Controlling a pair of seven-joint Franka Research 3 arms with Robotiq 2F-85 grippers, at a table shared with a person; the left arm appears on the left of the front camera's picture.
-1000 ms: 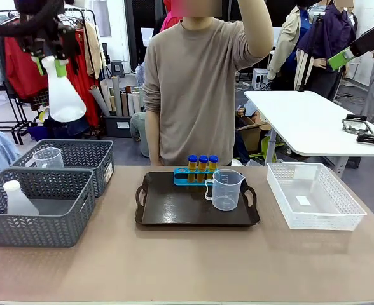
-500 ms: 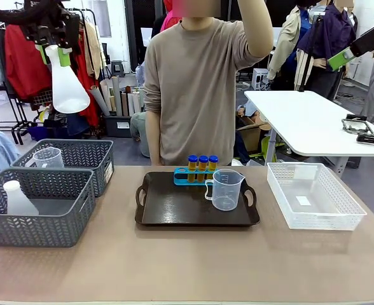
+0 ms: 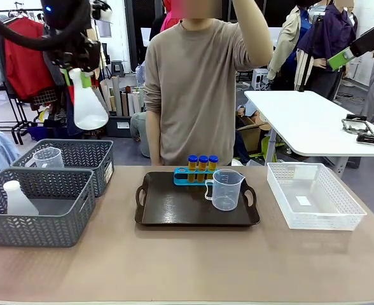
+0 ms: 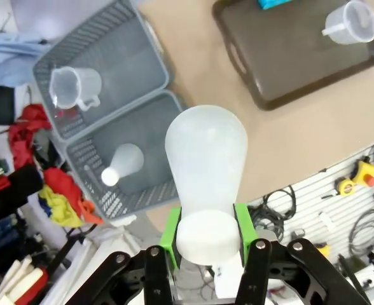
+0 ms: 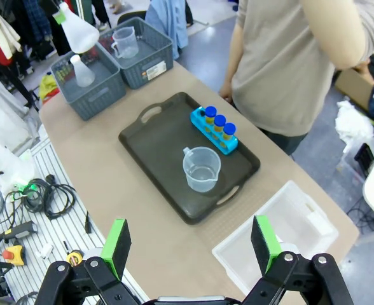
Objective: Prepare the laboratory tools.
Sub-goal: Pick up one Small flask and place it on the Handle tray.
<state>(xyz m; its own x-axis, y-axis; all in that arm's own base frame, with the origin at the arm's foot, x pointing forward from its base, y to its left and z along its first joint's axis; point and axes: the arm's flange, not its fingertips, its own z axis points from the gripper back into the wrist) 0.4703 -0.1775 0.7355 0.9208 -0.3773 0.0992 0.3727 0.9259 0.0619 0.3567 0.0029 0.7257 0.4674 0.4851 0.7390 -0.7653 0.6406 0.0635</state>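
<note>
left gripper clamped on the neck of a translucent white conical flask; a green pad sits on each side of the neck, the wide body beyond the fingertips. in the front view the same flask hangs neck-up, base down, tilted a little, high over the far-left part of the table, above the far grey basket. left arm comes in from the upper left, wrist raised well clear of the baskets.

right gripper spread wide, nothing between its green pads. it looks down from above on the table's right side, over the white mesh basket.

dark brown tray at table centre. on it a clear measuring beaker, upright, handle toward picture left. just behind it at the tray's far edge, a small blue rack with three blue-capped yellow-orange test tubes standing upright.

near grey basket holds a second white flask; the far grey basket holds a second clear beaker.

person stands at the far side behind the tray, one arm raised with the hand out of frame, the other down at the side.
</note>
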